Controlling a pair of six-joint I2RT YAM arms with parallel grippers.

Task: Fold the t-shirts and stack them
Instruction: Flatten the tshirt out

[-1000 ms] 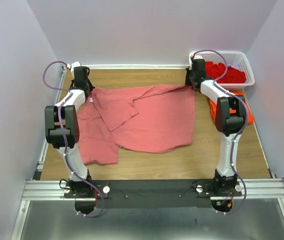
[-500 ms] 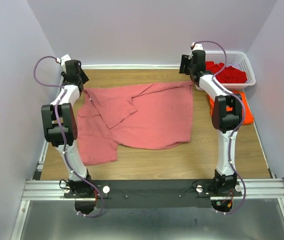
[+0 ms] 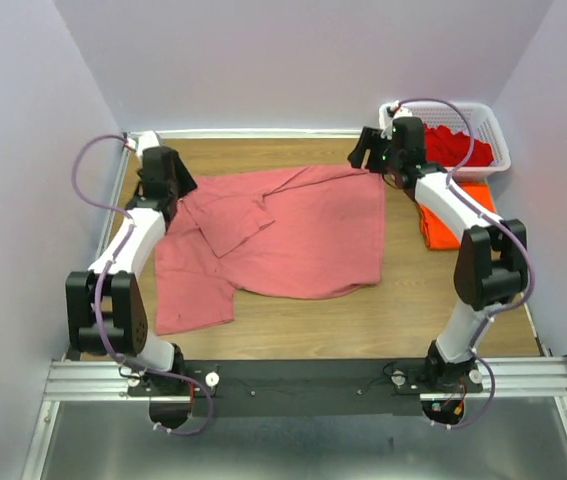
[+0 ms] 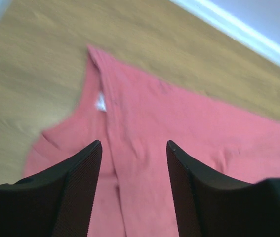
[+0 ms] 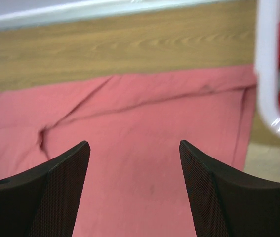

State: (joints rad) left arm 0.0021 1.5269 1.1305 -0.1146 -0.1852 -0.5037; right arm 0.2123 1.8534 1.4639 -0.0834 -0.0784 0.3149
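While the left arm (image 3: pixel 128 240) and the right arm (image 3: pixel 453 205) both reach to the far side of the desk (image 3: pixel 313 320), each pair of fingers is spread wide with nothing pinched between them. The left arm's elbow sits low near its base. Its forearm slants up and away along the left edge, ending with the left fingers (image 4: pixel 80 187) poised over the far-left corner of the salmon-pink tee (image 3: pixel 303 235). In the left wrist view the 2 dark pads stand apart above the cloth, near a seam and a small white tag (image 4: pixel 100 102).

The right arm bends at an elbow out toward the right edge, and its forearm angles back inward toward the far side. The right fingers (image 5: pixel 60 192) hang over the tee's far-right corner, just beside the white basket (image 3: pixel 500 140). The wrist view shows pink cloth in the gap between the pads.

The salmon-pink tee lies spread across the middle of the desk, wrinkled, with a flap doubled over on its left half. An orange tee (image 3: pixel 445 235) lies at the right, partly under the right arm, just in front of the basket. Red tees (image 3: pixel 455 148) are heaped inside the basket at the far-right corner
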